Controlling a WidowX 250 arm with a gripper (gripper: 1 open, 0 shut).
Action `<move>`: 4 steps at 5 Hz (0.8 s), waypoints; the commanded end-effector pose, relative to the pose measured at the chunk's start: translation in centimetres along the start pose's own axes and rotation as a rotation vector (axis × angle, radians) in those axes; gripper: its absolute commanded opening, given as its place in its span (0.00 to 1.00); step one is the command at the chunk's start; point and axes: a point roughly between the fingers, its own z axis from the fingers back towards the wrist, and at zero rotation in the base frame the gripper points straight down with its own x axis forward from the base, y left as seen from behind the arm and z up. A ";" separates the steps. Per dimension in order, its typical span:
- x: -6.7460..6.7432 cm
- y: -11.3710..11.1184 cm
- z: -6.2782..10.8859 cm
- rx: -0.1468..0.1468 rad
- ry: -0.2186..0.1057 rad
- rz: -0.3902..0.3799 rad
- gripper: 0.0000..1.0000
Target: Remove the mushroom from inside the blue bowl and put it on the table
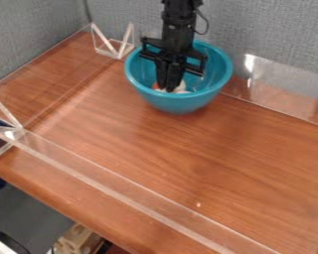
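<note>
The teal blue bowl (177,81) stands at the back of the wooden table (175,149). My black gripper (171,83) reaches straight down into the bowl, its fingers drawn together. A bit of the cream-white mushroom (185,88) shows at the fingertips on the bowl's floor, and the fingers look closed on it. Most of the mushroom is hidden behind the fingers.
Low clear acrylic walls (69,169) edge the tabletop on all sides, with a clear bracket (111,42) at the back left and another (3,129) at the left edge. A grey fabric wall (254,25) stands behind the bowl.
</note>
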 end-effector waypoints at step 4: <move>-2.3 -2.0 11.6 0.021 -0.252 -0.079 0.00</move>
